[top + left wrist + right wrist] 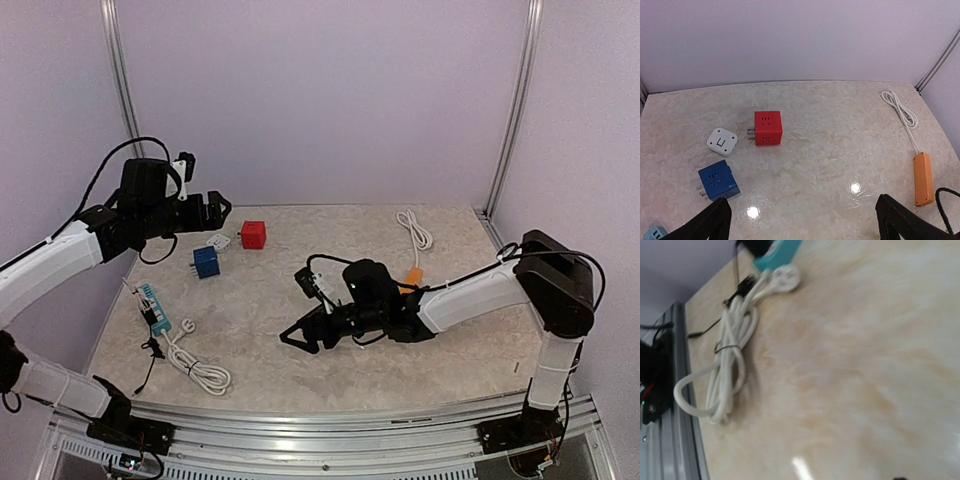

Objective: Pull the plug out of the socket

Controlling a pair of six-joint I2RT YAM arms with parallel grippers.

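Note:
A teal power strip [153, 304] lies at the table's left with a black plug [150, 314] seated in it and a thin black cable running to the front. A white plug [187, 326] on a bundled white cord [203, 371] lies beside its near end. The right wrist view shows the strip [778, 252], the white plug [785, 277] and the cord [728, 365] at the upper left. My right gripper [300, 342] is open and low over the table's middle, right of the strip. My left gripper [218, 210] is open and raised at the back left, its fingers [715, 220] spread wide.
A red cube socket [768, 128], a white adapter [722, 142] and a blue cube socket [717, 180] sit at the back left. An orange power strip [923, 179] with a white cord [900, 107] lies at the back right. A metal rail [675, 390] edges the table's front.

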